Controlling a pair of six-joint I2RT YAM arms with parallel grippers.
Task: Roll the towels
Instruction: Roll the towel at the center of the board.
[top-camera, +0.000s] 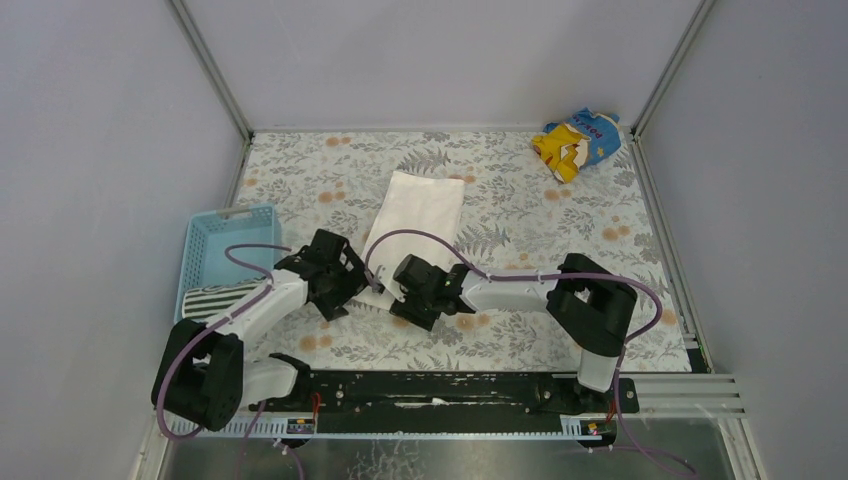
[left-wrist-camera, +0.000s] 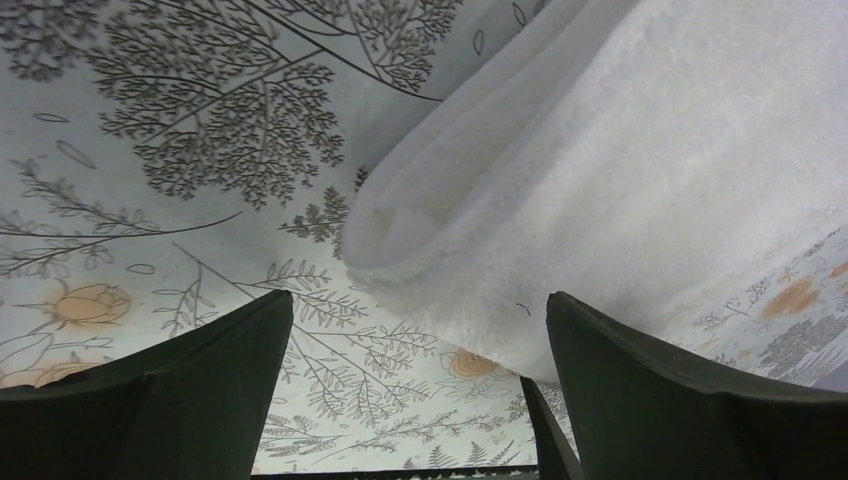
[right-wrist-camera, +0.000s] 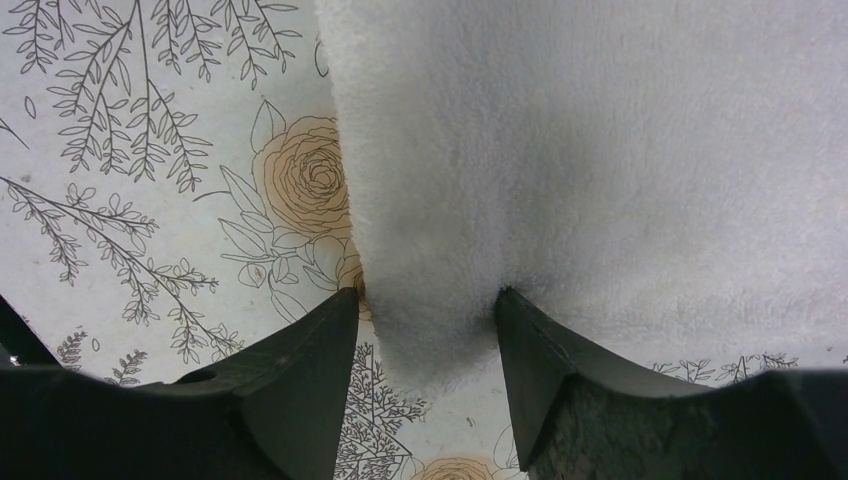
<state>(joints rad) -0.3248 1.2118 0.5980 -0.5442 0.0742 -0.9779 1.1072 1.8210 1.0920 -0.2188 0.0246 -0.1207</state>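
Top view: looking down from high over the near edge of the table (top-camera: 560, 215), set far enough back to take in the whole flowered surface and the walls. Left wrist: low and very near, facing mostly down between the prongs of the left gripper (left-wrist-camera: 417, 300) onto the folded corner of the white towel (left-wrist-camera: 650, 180). Right wrist: nearer still (cloth filling most of the picture), aimed down through the right gripper (right-wrist-camera: 425, 295). Shared by all three: that near end of the towel and the flowered surface beside it.
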